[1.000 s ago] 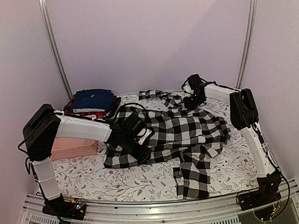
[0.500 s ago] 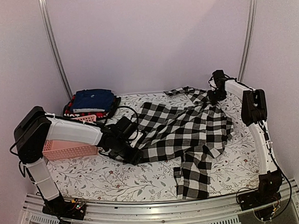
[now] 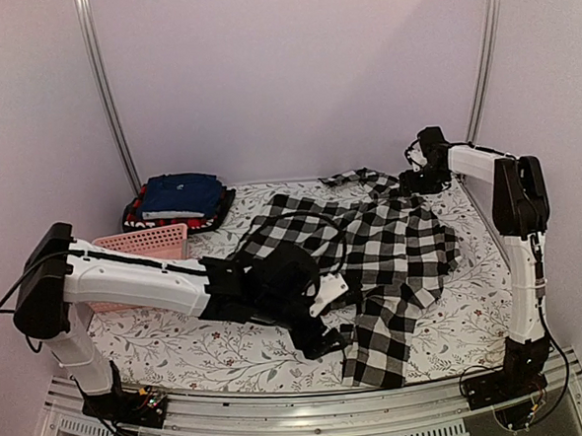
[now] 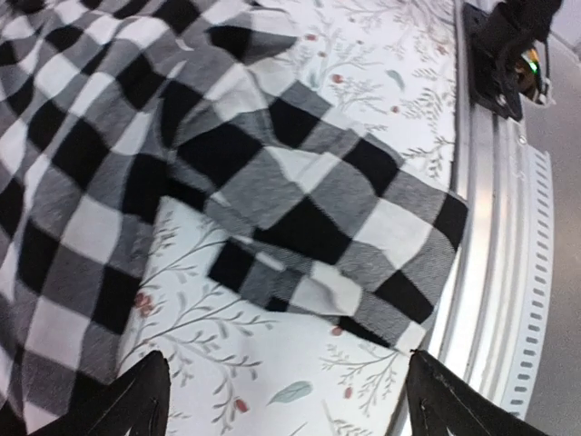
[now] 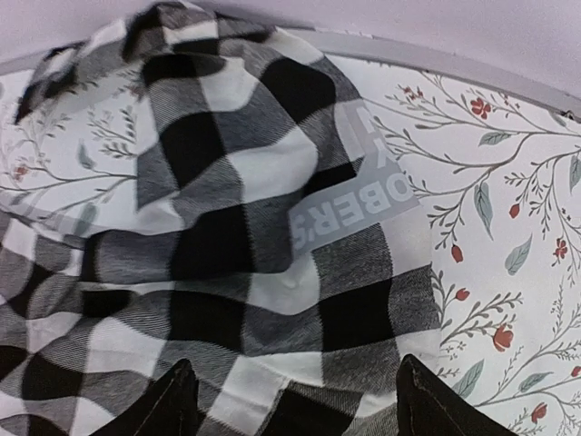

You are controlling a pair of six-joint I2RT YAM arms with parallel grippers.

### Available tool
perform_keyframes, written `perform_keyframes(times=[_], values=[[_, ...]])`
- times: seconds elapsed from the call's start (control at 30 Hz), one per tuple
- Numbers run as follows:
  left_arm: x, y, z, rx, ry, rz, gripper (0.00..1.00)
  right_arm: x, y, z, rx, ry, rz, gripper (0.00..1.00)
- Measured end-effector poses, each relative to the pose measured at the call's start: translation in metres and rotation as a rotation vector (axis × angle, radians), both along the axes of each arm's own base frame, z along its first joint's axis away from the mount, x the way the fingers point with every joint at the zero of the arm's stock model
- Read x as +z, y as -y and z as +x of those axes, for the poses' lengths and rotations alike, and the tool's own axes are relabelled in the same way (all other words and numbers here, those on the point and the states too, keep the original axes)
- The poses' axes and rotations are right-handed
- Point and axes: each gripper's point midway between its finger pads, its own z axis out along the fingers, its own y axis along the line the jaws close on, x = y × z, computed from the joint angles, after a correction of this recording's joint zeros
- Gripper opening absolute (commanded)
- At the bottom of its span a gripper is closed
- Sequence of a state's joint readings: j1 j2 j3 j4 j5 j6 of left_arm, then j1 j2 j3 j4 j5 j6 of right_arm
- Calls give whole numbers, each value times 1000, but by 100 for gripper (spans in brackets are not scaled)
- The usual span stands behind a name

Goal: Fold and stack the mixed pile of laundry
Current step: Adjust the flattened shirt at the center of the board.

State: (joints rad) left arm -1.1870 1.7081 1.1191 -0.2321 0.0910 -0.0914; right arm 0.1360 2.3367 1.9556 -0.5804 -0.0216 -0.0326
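The large black-and-white checked shirt (image 3: pixel 391 241) lies spread on the floral cloth, one sleeve (image 3: pixel 378 341) reaching toward the front edge. My left gripper (image 3: pixel 321 341) hovers open just left of that sleeve. In the left wrist view its jaws (image 4: pixel 290 411) stand wide over bare cloth, with the sleeve cuff (image 4: pixel 336 236) ahead of them. My right gripper (image 3: pixel 419 180) is at the shirt's far right, near the collar. It is open (image 5: pixel 304 404) over the checked fabric, below a grey label (image 5: pixel 349 213). A folded navy garment (image 3: pixel 181 195) rests on a red-and-black plaid piece (image 3: pixel 141 221) at the back left.
A pink slotted basket (image 3: pixel 144 244) sits at the left, partly behind my left arm. The metal front rail (image 4: pixel 490 272) runs right beside the sleeve cuff, and the right arm's base (image 4: pixel 508 45) is bolted to it. Walls close in behind and at both sides.
My left gripper let go of the shirt's left hem, opened wider and swung right and forward to the sleeve. The right gripper pulled the collar rightward, then opened there.
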Motion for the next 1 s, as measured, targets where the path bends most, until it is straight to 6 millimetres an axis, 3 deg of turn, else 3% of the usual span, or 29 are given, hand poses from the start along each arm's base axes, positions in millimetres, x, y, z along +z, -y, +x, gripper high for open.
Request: perform_keyframes(times=[0.07,0.17,0.27,0.37,0.43,0.53,0.57,0.63,0.73,0.8,0.9,1.0], values=[[-15,18,-25,-95,-1,17,88,29,-10,-13,14,33,42,74],[-44,28,-54,-199,-12,68,85,71,-23,-43,38,88,109,74],[-69,32,-72,-266,-17,116,79,95,-34,-77,66,116,175,74],[-86,39,-76,-301,-5,145,68,103,-44,-111,90,119,232,74],[-92,44,-75,-312,6,154,50,100,-48,-135,104,102,265,74],[-92,51,-74,-332,26,144,6,96,-52,-163,122,78,300,72],[-91,52,-76,-349,36,140,0,96,-52,-171,126,75,312,71],[-89,54,-80,-374,49,135,0,101,-54,-185,141,81,338,70],[-80,54,-87,-423,54,117,0,112,-57,-205,172,116,379,68],[-64,55,-90,-450,44,80,0,115,-59,-218,188,131,401,68],[-18,60,-90,-487,4,-50,0,109,-58,-227,188,123,409,70],[41,67,-55,-459,-42,-227,0,99,-56,-231,174,101,405,79]])
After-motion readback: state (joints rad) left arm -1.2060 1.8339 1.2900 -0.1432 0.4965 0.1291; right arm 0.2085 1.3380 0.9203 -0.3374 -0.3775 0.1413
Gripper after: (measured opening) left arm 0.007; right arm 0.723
